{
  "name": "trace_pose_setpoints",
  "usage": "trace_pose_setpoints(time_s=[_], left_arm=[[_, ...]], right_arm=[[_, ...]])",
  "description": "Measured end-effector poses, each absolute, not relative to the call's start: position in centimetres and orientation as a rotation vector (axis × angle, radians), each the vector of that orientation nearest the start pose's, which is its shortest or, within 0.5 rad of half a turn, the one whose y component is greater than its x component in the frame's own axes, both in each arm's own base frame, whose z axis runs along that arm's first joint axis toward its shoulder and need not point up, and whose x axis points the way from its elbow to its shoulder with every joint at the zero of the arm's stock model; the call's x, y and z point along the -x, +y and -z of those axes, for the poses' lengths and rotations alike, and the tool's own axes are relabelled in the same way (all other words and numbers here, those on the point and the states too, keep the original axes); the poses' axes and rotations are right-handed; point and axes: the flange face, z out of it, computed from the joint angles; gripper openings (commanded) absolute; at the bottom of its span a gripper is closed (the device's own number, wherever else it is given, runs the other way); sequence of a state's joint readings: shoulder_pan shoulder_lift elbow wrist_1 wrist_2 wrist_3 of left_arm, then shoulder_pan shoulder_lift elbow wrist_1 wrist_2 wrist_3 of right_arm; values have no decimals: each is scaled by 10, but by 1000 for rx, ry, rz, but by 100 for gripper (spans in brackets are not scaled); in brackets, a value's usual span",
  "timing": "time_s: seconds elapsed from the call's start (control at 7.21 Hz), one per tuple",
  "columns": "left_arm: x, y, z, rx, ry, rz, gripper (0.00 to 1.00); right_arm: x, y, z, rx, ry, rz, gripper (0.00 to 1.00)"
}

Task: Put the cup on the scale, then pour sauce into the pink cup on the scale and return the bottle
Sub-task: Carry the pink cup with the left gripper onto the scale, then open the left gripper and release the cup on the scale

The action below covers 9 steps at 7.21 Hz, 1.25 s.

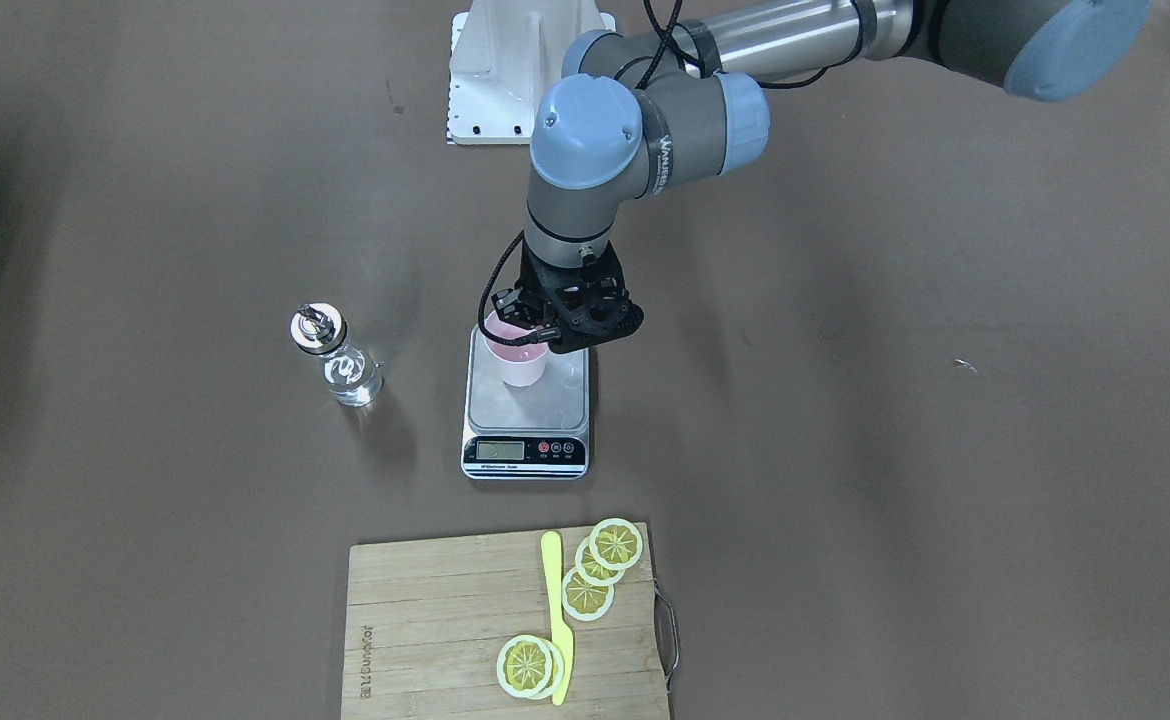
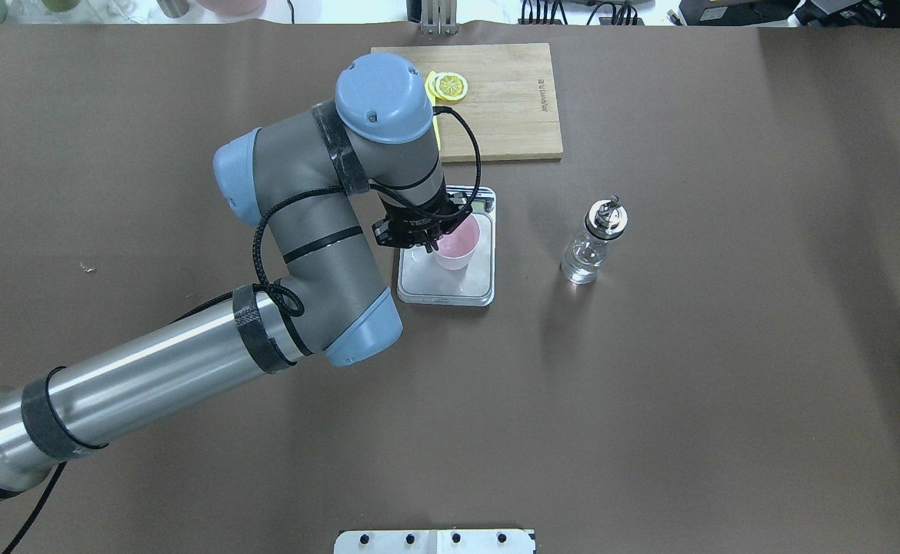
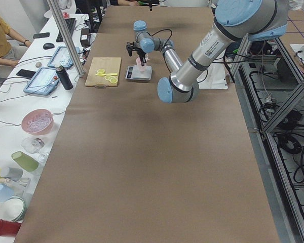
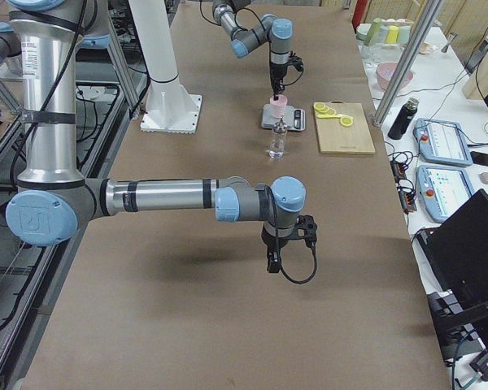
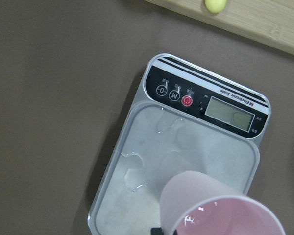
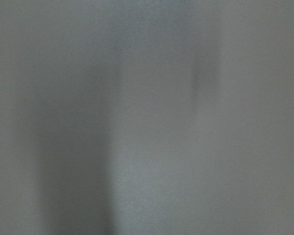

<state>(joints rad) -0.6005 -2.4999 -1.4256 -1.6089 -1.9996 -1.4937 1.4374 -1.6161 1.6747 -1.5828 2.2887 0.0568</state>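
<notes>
The pale pink cup point(image 1: 517, 362) stands upright on the silver platform of the scale point(image 1: 525, 452), toward the robot's side of it. My left gripper point(image 1: 530, 325) comes straight down onto the cup's rim and is shut on it; the left wrist view shows the cup point(image 5: 220, 210) at its bottom edge over the scale point(image 5: 206, 105). The clear glass bottle point(image 1: 340, 358) with its silver spout stands on the table to the robot's right of the scale, untouched. My right gripper point(image 4: 272, 262) hangs over bare table far from these things; I cannot tell whether it is open or shut.
A bamboo cutting board point(image 1: 445, 620) with lemon slices point(image 1: 600, 570) and a yellow knife point(image 1: 555, 610) lies beyond the scale. The white base mount point(image 1: 515, 70) sits at the robot's edge. A person point(image 3: 0, 40) sits beside tablets at a side bench.
</notes>
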Motion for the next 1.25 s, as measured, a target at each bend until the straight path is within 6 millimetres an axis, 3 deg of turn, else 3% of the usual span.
trace_pose_setpoints(time_s=[0.14, 0.97, 1.25], left_arm=[[-571, -499, -128, 106, 899, 309, 99], [-553, -494, -116, 63, 931, 302, 100], [-511, -486, -128, 12, 928, 232, 100]], right_arm=[[-4, -480, -634, 23, -719, 90, 100], [-4, -483, -632, 17, -710, 92, 100], [-3, -490, -617, -20, -712, 113, 100]])
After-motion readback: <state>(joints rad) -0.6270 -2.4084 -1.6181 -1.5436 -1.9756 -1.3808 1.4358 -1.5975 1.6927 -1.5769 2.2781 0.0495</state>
